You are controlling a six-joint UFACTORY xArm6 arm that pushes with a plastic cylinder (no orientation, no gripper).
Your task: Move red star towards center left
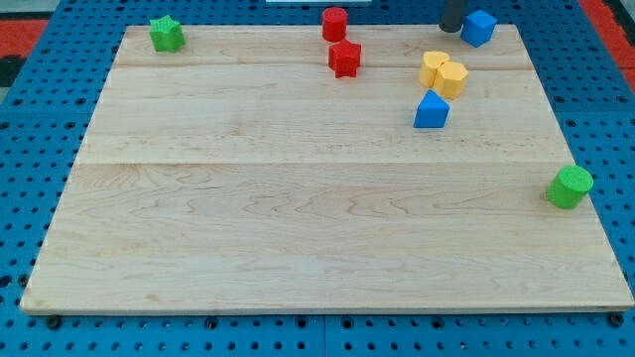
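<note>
- We see our tool (452,30), a dark rod, coming down at the view's top right; only its lower end shows, and it has no jaws, so it is neither apart, together nor clamped on anything.
- Our tip sits just left of the blue cube (479,27); whether the two touch we cannot tell.
- The red star (344,59) lies on the wooden desk (298,218) near the top edge, slightly right of the middle, and well apart from our tip, to its left and a little lower in the view.
- A red cylinder (334,23) stands just above the red star, close to it but not clearly touching.
- Two yellow blocks (443,73) sit pressed together right of the red star, with a blue triangular block (431,110) just below them.
- A green star (167,34) rests at the desk's top left corner.
- A green cylinder (570,186) stands at the desk's right edge, about halfway down.
- The desk rests on a blue pegboard (40,119).
</note>
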